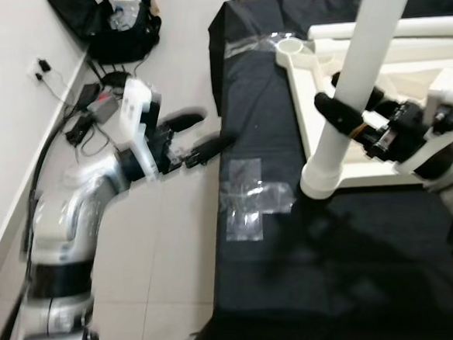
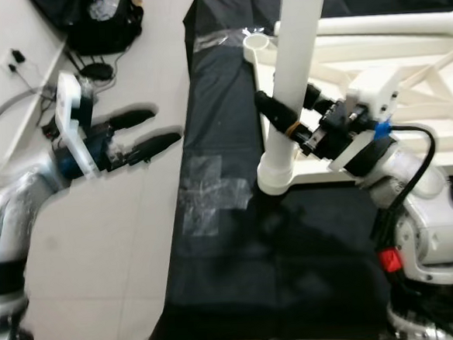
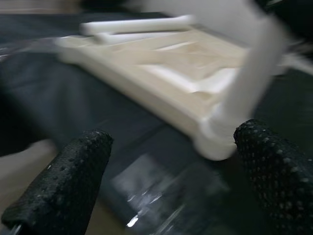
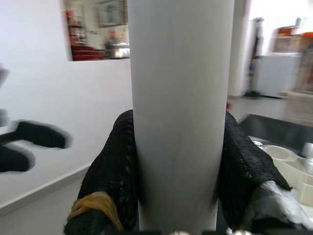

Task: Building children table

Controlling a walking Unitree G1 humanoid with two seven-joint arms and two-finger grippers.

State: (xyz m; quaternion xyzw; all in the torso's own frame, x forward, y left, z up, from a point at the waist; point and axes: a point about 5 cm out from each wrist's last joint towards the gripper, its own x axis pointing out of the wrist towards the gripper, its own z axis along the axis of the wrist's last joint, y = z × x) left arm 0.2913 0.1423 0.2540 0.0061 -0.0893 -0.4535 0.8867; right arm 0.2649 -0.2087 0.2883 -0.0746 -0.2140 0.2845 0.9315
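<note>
Black fingers of the right pincer (image 2: 289, 117) are clamped on a white table leg (image 2: 296, 72), one finger on each side of the tube, as the right wrist view confirms. A yellowish band wraps one finger near its base.

Leg stands upright, slightly tilted. Its lower end sits in the round corner socket (image 2: 275, 178) of the white table frame (image 2: 406, 72), which lies upside down on the black-covered table (image 2: 311, 273). A second, open socket (image 2: 258, 39) is at the frame's far corner. Another white leg (image 2: 380, 25) lies flat along the frame's far edge.

Left pincer (image 1: 197, 137) hangs over the pale floor (image 1: 169, 244), just beside the table's left edge, touching nothing. Its fingers are apart; the left wrist view shows a wide gap between them, with the frame beyond, blurred.

Pieces of clear tape (image 1: 248, 196) are stuck to the cloth near the socket corner; more tape (image 1: 253, 44) lies at the far corner.

Black bag (image 1: 115, 22) and cables (image 1: 90, 109) sit by the wall.
</note>
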